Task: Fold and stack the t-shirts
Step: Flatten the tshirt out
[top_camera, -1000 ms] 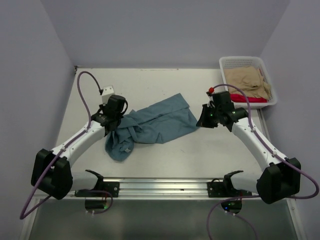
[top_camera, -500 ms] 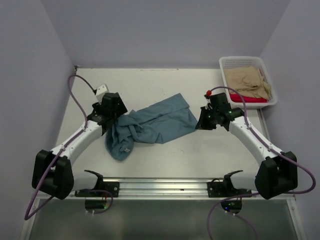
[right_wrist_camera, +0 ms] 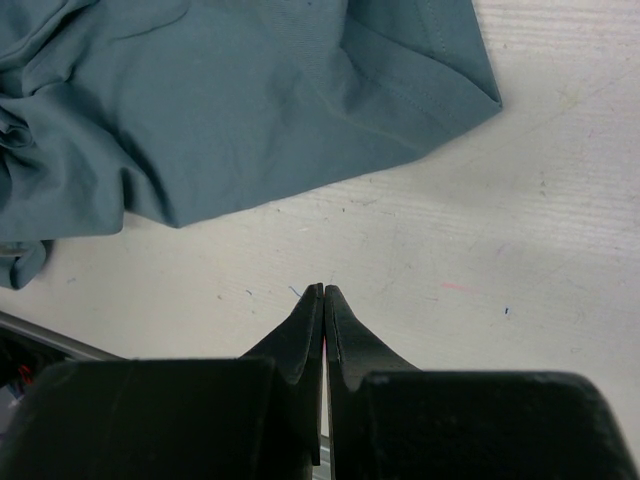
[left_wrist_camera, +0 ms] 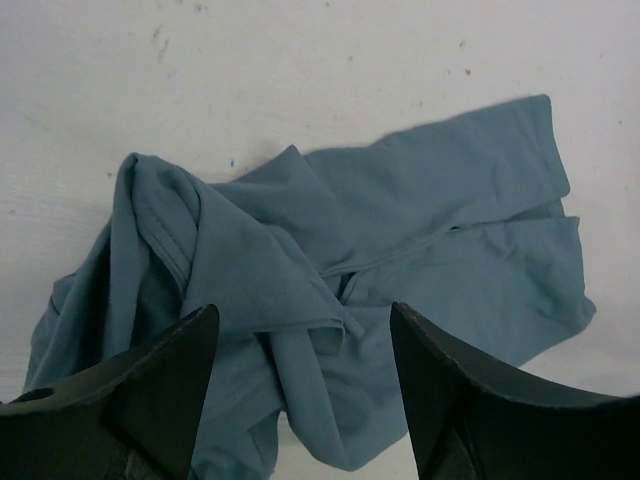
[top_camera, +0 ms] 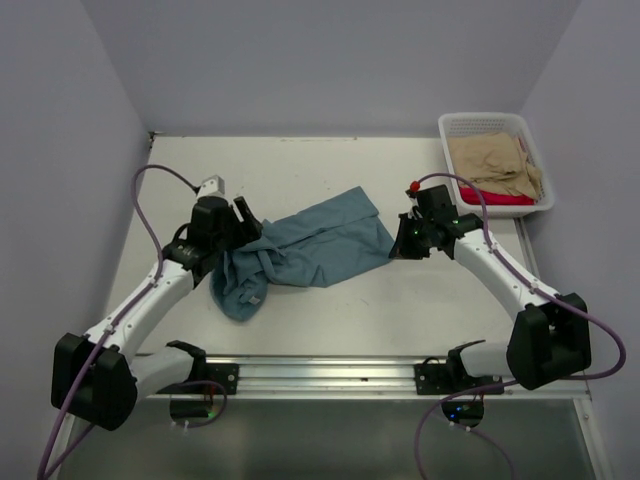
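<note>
scuffed white counter [top_camera: 420, 300] inside pale lilac walls [top_camera: 330, 60].
blue t-shirt [top_camera: 312, 243] lay crumpled mid-counter; my left gripper [left_wrist_camera: 305, 335] hung spread above it, my right gripper [right_wrist_camera: 323, 292] clenched empty beside its hem.

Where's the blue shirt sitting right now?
Top view: the blue shirt lies crumpled mid-table, between the left gripper and right gripper, neither holding it.

Matt blue cloth t-shirt [top_camera: 310, 243] on scuffed white table [top_camera: 300, 165].
</note>
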You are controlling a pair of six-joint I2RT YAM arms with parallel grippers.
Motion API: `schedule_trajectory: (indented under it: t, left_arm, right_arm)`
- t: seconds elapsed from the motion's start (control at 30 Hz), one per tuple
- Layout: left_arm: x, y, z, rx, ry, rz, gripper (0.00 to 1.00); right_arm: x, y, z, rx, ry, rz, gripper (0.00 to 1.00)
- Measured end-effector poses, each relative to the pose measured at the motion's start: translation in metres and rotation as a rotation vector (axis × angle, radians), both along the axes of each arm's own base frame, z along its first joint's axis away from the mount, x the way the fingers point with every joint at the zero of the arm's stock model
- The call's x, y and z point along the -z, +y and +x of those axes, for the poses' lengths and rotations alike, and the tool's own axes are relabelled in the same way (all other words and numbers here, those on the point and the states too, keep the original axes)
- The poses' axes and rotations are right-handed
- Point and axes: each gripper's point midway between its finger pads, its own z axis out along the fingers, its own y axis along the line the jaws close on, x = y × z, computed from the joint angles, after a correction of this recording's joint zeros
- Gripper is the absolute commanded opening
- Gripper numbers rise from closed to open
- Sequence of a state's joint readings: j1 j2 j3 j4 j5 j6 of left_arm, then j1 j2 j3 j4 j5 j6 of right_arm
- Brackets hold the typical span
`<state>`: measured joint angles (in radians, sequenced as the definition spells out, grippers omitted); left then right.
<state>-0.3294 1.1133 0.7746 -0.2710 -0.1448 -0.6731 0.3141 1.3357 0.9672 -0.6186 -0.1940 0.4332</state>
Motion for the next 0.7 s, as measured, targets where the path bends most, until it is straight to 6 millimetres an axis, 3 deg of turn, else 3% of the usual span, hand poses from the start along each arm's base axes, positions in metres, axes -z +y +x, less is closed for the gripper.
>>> schedule_trajectory:
  t: [0.2,0.7]
  left_arm:
    - [0.017,-0.006,-0.007,0.030,0.061,-0.011,0.69]
    - [0.053,0.014,-0.015,-0.033,0.170,0.093,0.67]
  right_arm:
    - [0.000,0.000,0.000,0.000,-0.001,0.000,0.00]
    - [0.002,0.000,-0.001,-0.001,0.003,0.001,0.00]
